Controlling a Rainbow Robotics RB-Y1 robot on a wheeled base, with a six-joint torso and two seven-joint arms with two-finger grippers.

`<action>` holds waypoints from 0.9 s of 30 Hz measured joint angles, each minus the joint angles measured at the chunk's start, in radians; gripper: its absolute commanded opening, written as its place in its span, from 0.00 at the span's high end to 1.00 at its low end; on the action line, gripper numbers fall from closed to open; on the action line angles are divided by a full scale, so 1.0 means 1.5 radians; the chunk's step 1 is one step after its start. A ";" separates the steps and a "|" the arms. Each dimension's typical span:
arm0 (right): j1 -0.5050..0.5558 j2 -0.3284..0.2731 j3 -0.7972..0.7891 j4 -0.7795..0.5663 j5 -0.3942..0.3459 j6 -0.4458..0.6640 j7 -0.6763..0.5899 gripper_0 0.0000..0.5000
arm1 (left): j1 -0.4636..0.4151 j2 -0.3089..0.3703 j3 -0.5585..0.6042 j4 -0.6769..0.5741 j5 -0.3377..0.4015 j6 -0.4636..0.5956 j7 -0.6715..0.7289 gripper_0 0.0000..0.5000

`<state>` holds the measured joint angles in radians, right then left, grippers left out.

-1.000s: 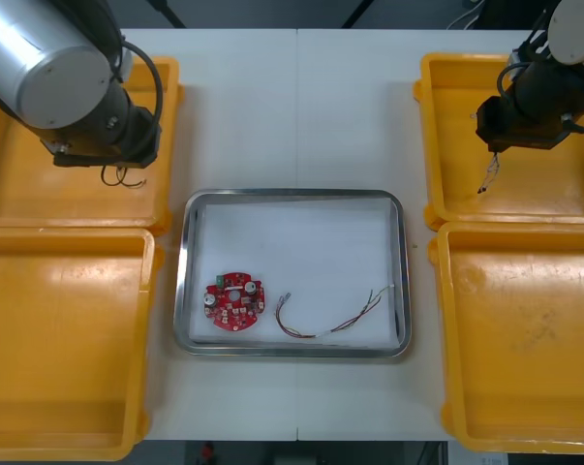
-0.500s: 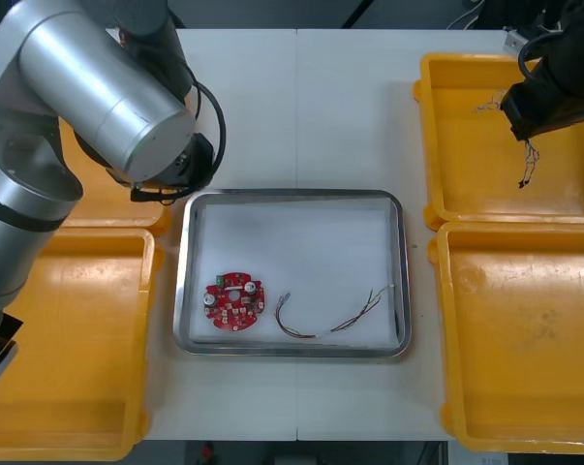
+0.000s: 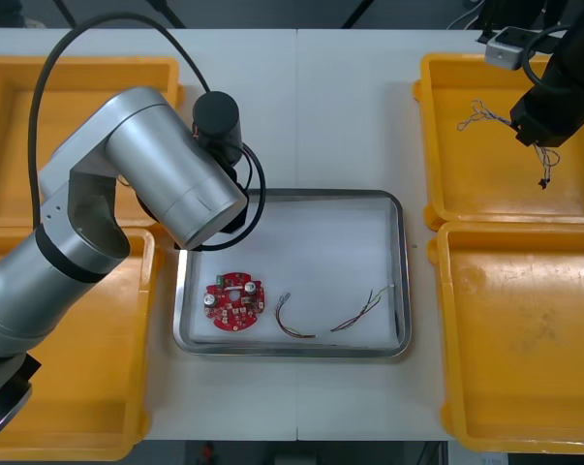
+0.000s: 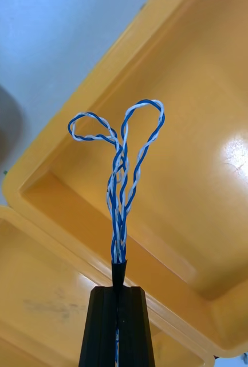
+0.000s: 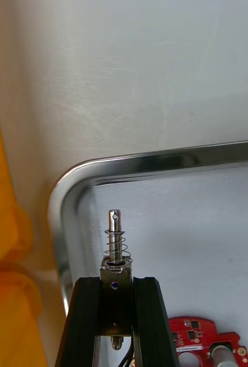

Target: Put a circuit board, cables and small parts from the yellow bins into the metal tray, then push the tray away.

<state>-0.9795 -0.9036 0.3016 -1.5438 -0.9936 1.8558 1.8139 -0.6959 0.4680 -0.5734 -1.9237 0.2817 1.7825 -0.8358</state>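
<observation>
Left gripper (image 5: 117, 282): clamped on a small metal part (image 5: 115, 238), a pin with a spring round its shaft. It is held by its base, with the pin end sticking out past the fingertips. The gripper hangs over the far-left corner of the metal tray (image 5: 175, 153), just inside the rim. The part looks rigid, light and smooth, and would likely roll or bounce if dropped from height. Best released low, over bare tray floor.

Right gripper (image 4: 117, 292): closed on the twisted blue and white cable (image 4: 122, 172), pinched where the strands bunch, two loops free beyond the fingertips. It sits above the far right yellow bin (image 3: 435, 145), well apart from the tray. The cable is soft, floppy and near weightless; its loops may swing and snag the bin wall.

The tray holds the circuit board (image 3: 233, 301) near-left and a thin cable (image 3: 359, 312) near-right. Its far half is bare, with ample room. Left arm (image 3: 166, 184) covers the far-left corner, so the right side is the open way in
</observation>
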 measured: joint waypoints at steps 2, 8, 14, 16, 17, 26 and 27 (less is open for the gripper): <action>0.014 -0.004 0.000 -0.032 -0.001 0.002 0.000 1.00 | 0.000 -0.005 -0.008 0.009 -0.001 -0.019 0.000 1.00; 0.050 -0.009 0.000 -0.101 -0.001 0.007 0.000 1.00 | 0.000 -0.012 -0.036 0.029 -0.013 -0.041 0.001 1.00; 0.070 -0.016 0.000 -0.125 -0.001 0.007 0.000 1.00 | 0.000 -0.014 -0.058 0.045 -0.029 -0.044 0.001 1.00; 0.072 -0.017 0.000 -0.125 -0.002 0.007 0.000 1.00 | 0.000 -0.014 -0.068 0.058 -0.034 -0.054 0.001 1.00; 0.073 -0.017 0.000 -0.125 -0.002 0.007 0.000 1.00 | 0.000 -0.014 -0.073 0.063 -0.038 -0.057 0.001 1.00; 0.073 -0.018 0.000 -0.125 -0.002 0.007 0.000 1.00 | 0.000 -0.025 -0.091 0.080 -0.049 -0.061 0.013 1.00; 0.073 -0.018 0.000 -0.125 -0.002 0.007 0.000 1.00 | 0.000 -0.026 -0.091 0.081 -0.050 -0.061 0.013 1.00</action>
<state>-0.8703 -0.9308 0.3016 -1.7316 -0.9959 1.8669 1.8139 -0.6952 0.4292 -0.7097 -1.8027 0.2074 1.6904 -0.8169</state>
